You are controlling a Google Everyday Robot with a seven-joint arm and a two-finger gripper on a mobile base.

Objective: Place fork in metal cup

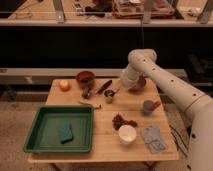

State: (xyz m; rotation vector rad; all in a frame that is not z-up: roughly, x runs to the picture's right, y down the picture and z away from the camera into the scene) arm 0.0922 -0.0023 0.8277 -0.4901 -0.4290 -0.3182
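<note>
Counts: 1 fork [114, 93], 1 metal cup [109, 96], 1 blue-grey cup [147, 106], 3 bowls: 1 brown (left one [85, 78]), 1 purple, 1 white [127, 134]. 1 green tray [33, 131].

Contents: tray has 1 green sponge [65, 133]; blue-grey cup has an orange piece; white bowl looks bare inside.

Gripper [119, 90] at table centre-back, just right of metal cup, fingers narrow, clamped on fork. Fork's long axis slants, low end down-left at cup rim; can't tell if tip is inside.

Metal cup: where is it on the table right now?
In the camera view, the metal cup sits mid-table toward the far edge, beside the black-handled utensil, with the gripper just to its right.
</note>
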